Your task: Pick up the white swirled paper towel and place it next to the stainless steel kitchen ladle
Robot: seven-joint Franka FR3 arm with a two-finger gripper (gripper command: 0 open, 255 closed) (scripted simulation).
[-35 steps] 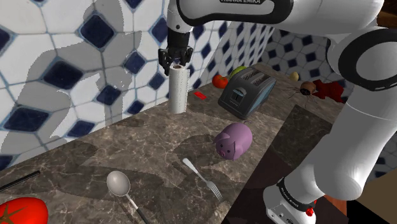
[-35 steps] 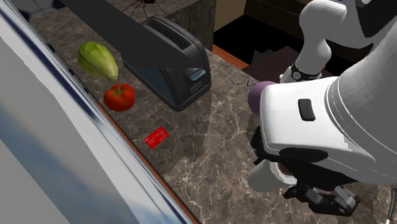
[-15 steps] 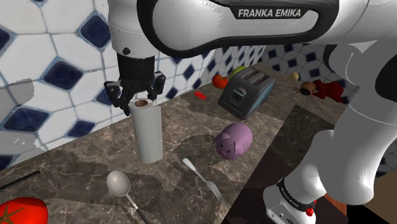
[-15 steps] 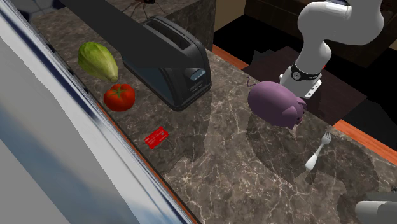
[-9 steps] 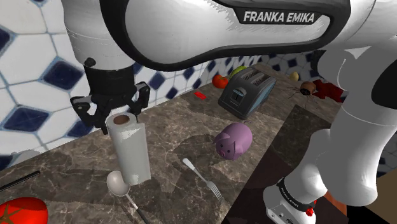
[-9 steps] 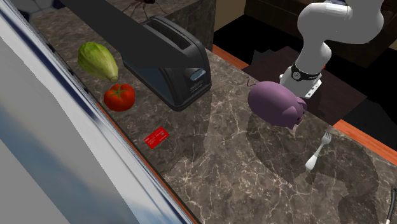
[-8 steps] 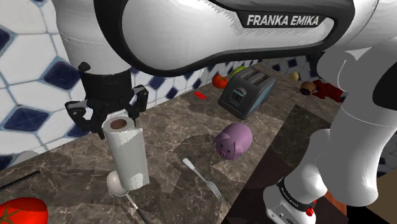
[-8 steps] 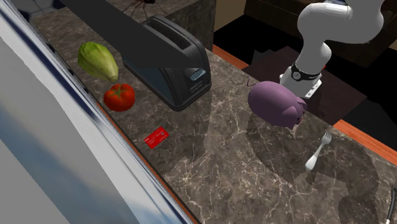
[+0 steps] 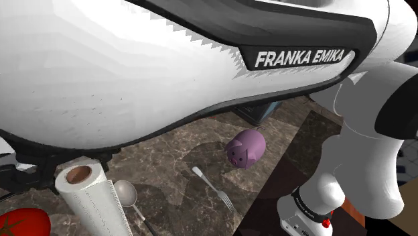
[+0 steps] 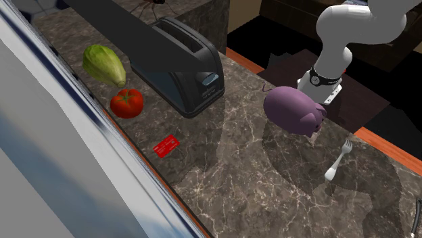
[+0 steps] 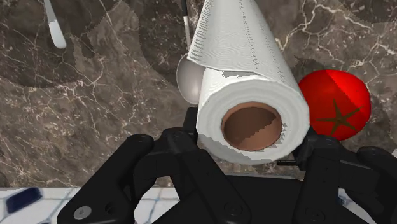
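Note:
My gripper (image 11: 249, 137) is shut on the top end of the white paper towel roll (image 11: 245, 76), whose brown core faces the wrist camera. In the shoulder view the roll (image 9: 90, 198) leans at the lower left, right beside the ladle's shiny bowl (image 9: 125, 193). Seen from the wrist, the ladle bowl (image 11: 186, 79) peeks out from behind the roll, between a silver fork (image 11: 54, 28) and a red tomato (image 11: 334, 105). The roll's lower end is hidden, so I cannot tell whether it touches the counter.
On the dark marble counter (image 9: 174, 151) lie the fork (image 9: 214, 188) and a purple piggy bank (image 9: 244, 147); a tomato (image 9: 23, 224) sits at the front left. Farther along are a black toaster (image 10: 179, 64), another tomato (image 10: 126, 103), a green vegetable (image 10: 103, 64) and a red card (image 10: 166, 145).
The arm carried the roll from the tiled back wall down toward the shoulder view's lower left, ending beside the ladle bowl. The roll now tilts more, and the arm looms close.

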